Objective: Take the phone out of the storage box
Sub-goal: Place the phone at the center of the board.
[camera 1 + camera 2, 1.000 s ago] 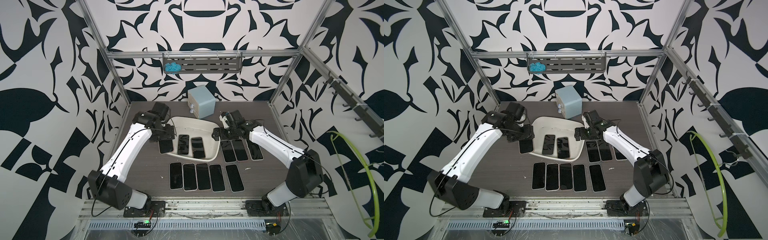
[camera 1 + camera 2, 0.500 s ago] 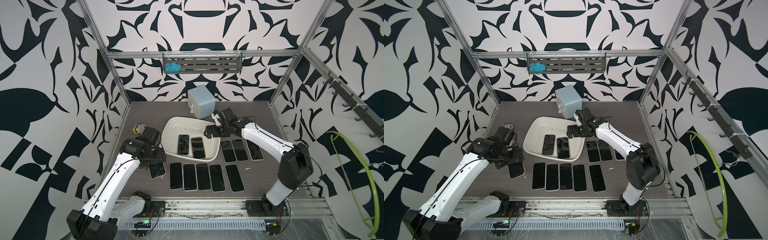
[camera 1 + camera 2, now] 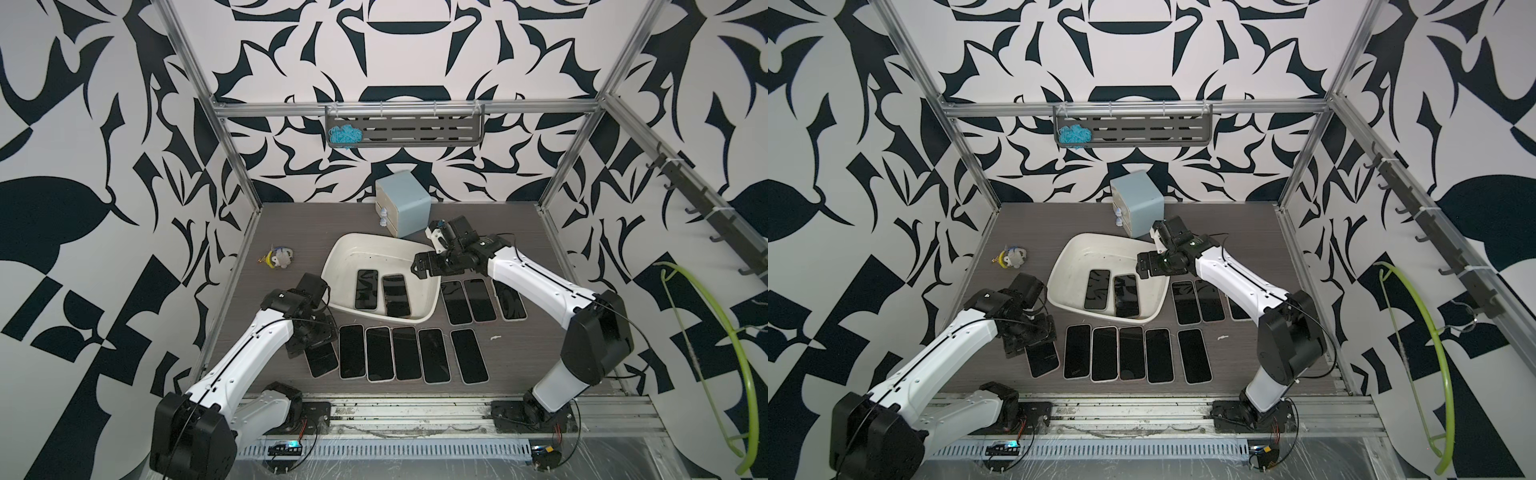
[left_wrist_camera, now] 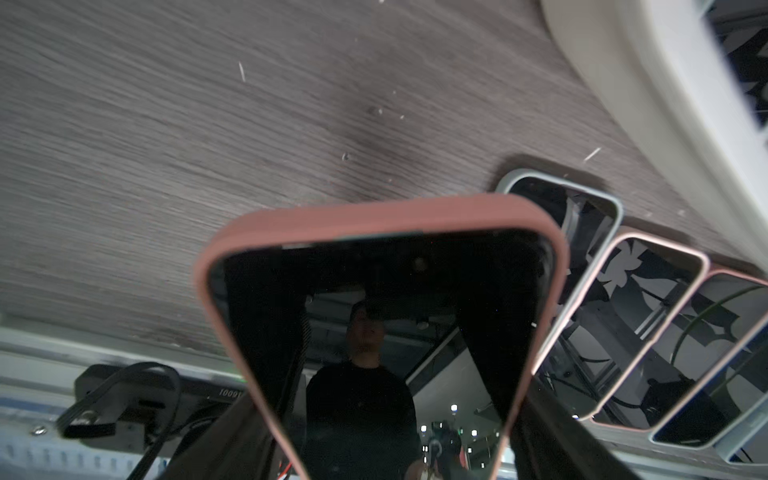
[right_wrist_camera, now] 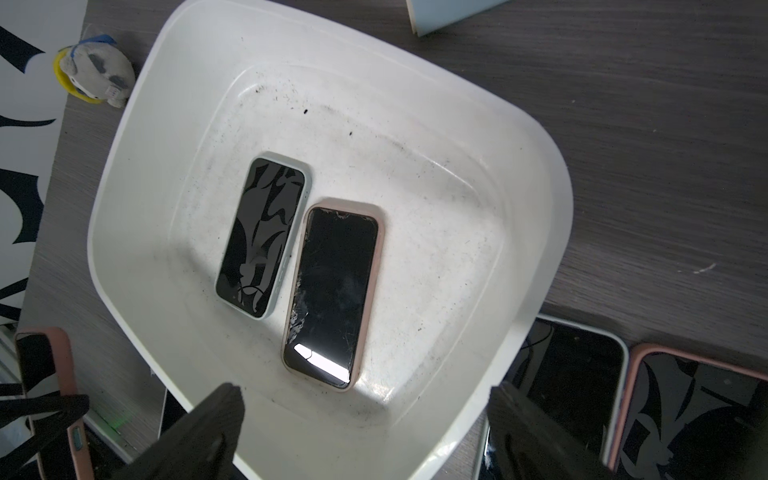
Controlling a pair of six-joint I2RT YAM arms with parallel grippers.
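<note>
1. A pale-cased dark-screened phone (image 5: 262, 237) and a cracked pink-cased phone (image 5: 332, 291) lie flat inside the shallow white plastic storage box (image 3: 365, 249).
2. Left gripper (image 3: 311, 341) pinches a salmon-cased phone (image 4: 382, 311) beside the tabletop phone row (image 3: 392, 353), probably to lay it down.
3. Right gripper (image 3: 422, 268) hovers spread wide over the box, empty.

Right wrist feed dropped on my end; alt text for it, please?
In the white storage box lie a pale-cased phone and a pink-cased phone with a cracked screen, face up, side by side. The right gripper hangs open above the box's rim. More phones lie on the table outside.
</note>
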